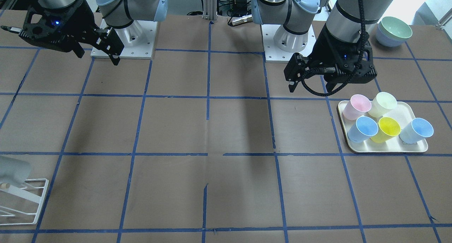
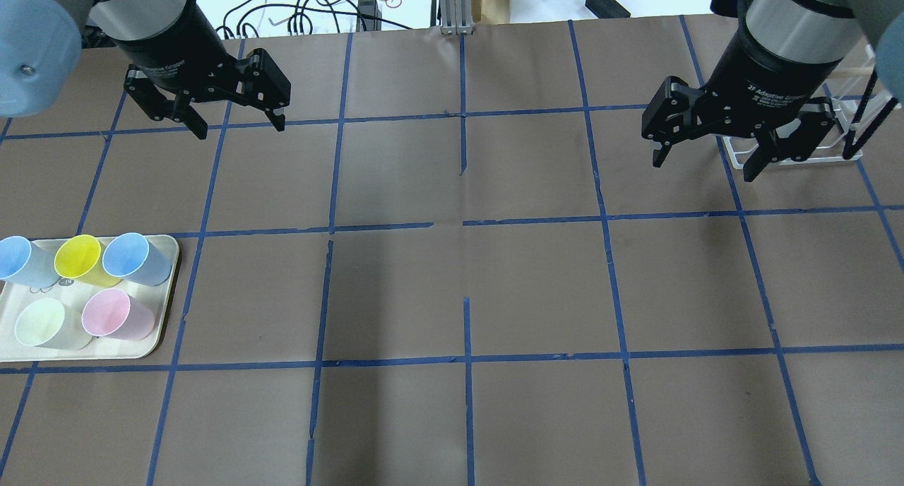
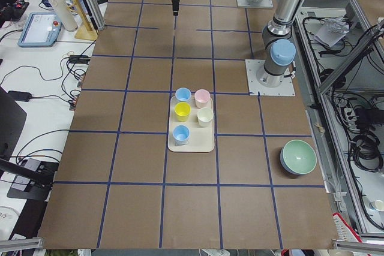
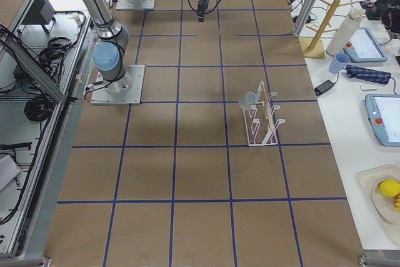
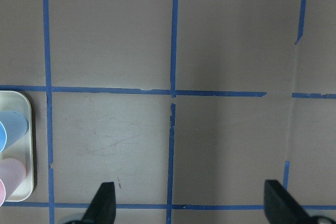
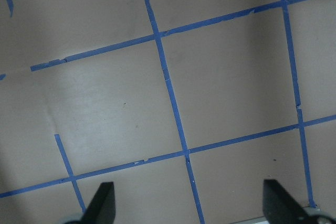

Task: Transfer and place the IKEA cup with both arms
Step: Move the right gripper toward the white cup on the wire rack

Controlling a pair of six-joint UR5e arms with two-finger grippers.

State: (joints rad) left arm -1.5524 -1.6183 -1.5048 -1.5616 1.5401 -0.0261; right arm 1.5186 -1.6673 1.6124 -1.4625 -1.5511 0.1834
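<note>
The pale grey IKEA cup (image 1: 12,170) hangs on a white wire rack (image 1: 30,200) at the table's edge; it also shows in the exterior right view (image 4: 249,99). In the overhead view the right arm hides it. My right gripper (image 2: 704,168) hovers open and empty just inward of the rack (image 2: 840,154); it also shows in the front-facing view (image 1: 96,57). My left gripper (image 2: 240,128) is open and empty, raised above the table beyond the tray (image 2: 164,330). Both wrist views show spread fingertips (image 5: 102,203) (image 6: 102,203) over bare table.
The cream tray (image 1: 388,149) holds two light blue cups, a yellow (image 1: 388,128), a pink (image 1: 356,107) and a pale green-cream cup (image 1: 382,103). Stacked bowls (image 1: 393,31) stand near the left arm's base. Blue tape lines grid the brown table.
</note>
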